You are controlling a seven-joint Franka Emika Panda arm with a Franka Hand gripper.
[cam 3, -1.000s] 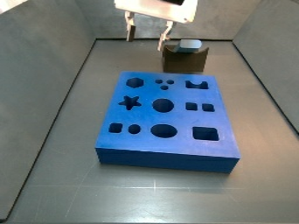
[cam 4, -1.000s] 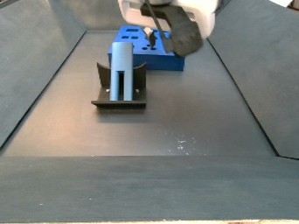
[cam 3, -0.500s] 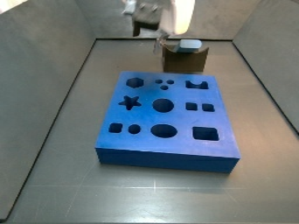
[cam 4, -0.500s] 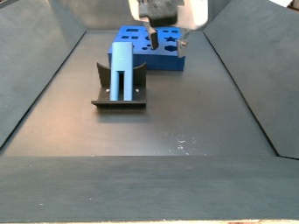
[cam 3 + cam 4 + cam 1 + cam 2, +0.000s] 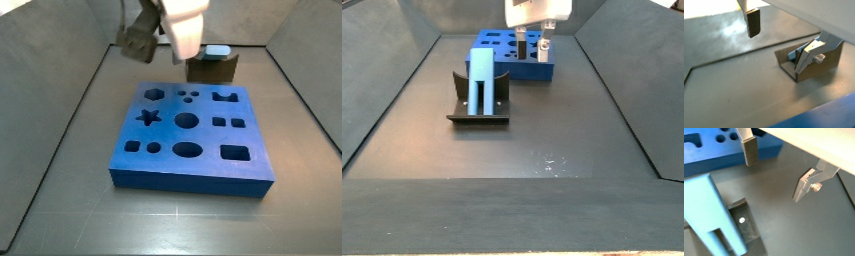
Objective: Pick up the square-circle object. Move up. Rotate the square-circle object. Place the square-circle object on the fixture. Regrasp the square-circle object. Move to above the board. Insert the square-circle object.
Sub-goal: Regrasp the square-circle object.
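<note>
The square-circle object (image 5: 482,78), a light blue-grey bar, leans at a slant in the dark fixture (image 5: 478,110); a side view shows its top (image 5: 214,50) above the fixture (image 5: 211,70). My gripper (image 5: 532,44) hangs open above and beyond it, near the blue board (image 5: 531,64), with nothing between the fingers. In both wrist views the two fingers (image 5: 752,22) (image 5: 806,184) are wide apart. The peg (image 5: 709,215) is off to one side of the gripper (image 5: 774,181), not touched. The board (image 5: 194,135) with its shaped holes lies flat in mid floor.
Sloping grey walls (image 5: 60,110) close in the dark floor (image 5: 529,150) on both sides. The fixture stands between the board and the back wall (image 5: 241,25) in a side view.
The gripper has turned about its wrist. The peg has stayed leaning in the fixture.
</note>
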